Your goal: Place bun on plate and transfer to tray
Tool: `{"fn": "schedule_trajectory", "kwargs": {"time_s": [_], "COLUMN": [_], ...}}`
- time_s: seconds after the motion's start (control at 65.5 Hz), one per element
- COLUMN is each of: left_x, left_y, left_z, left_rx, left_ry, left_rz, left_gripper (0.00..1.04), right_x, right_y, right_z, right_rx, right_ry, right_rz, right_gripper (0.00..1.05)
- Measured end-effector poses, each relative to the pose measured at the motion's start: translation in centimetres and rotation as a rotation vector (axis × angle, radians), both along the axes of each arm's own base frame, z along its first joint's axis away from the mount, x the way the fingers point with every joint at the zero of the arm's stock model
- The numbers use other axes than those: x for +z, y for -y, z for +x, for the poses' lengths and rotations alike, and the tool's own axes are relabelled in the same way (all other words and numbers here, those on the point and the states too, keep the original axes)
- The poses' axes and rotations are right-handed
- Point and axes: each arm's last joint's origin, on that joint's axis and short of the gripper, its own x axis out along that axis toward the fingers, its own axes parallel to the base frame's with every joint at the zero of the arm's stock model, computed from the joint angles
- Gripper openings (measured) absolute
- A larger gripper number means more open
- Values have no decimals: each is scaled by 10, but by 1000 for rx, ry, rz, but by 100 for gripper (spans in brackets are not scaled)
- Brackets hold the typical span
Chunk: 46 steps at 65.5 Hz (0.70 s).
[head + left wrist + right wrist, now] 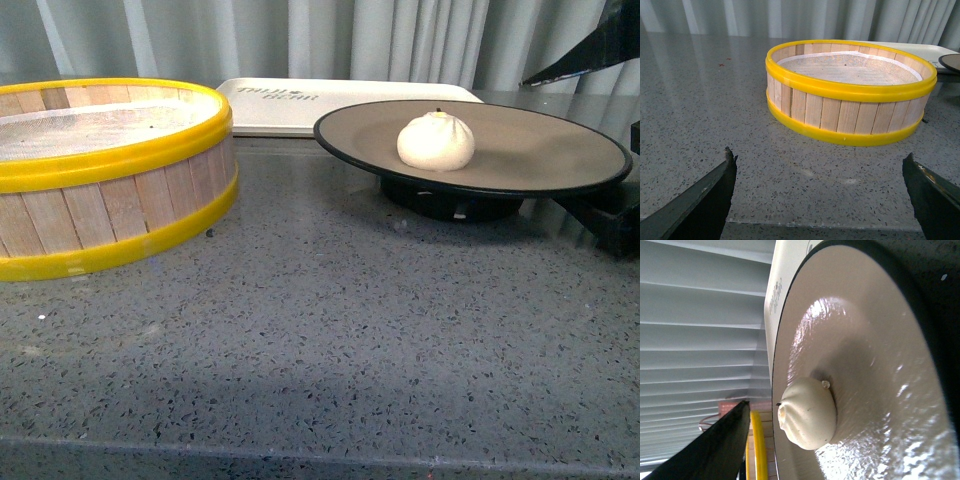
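1. The left gripper (819,160) is hanging with its two dark fingers spread wide apart and nothing between them. It is facing the steamer basket, which lies between it and the plate.
2. The round wooden steamer basket (110,170), with yellow bands and a white mesh liner, is sitting on the speckled grey countertop (330,340), left of the plate and apart from it.
3. The cream-white tray (300,108) is lying just behind the plate, its right part hidden by the plate's rim. Two short lines of dark lettering are showing near the tray's left end, too blurred to read for certain.
4. The bun (436,141) is sitting upright near the middle of the plate, pleated top up.
5. The plate (365,135), tan inside with a black rim, is showing its black foot low over the countertop; whether the foot is touching cannot be told.
6. The right gripper (545,140) is straddling the plate's right edge, one finger above and one below. I cannot tell whether it is clamping the rim.
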Motion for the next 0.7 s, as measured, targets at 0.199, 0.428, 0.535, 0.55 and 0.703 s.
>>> {"fn": "schedule_trajectory", "kwargs": {"time_s": [0.199, 0.428, 0.535, 0.55, 0.703], "left_x": [0, 0, 0, 0, 0], "left_y": [0, 0, 0, 0, 0], "left_z": [0, 0, 0, 0, 0], "left_rx": [0, 1, -1, 0, 0], "left_ry": [0, 0, 0, 0, 0], "left_rz": [0, 0, 0, 0, 0], "left_gripper": [98, 98, 98, 98, 98], "right_x": [1, 1, 2, 2, 3], "right_y": [1, 2, 3, 3, 8], "right_z": [2, 2, 3, 3, 4], "right_rx": [5, 11, 14, 13, -3], "right_ry": [-4, 3, 10, 9, 20], "right_rz": [1, -7, -14, -12, -13], "right_gripper": [39, 3, 3, 3, 3]}}
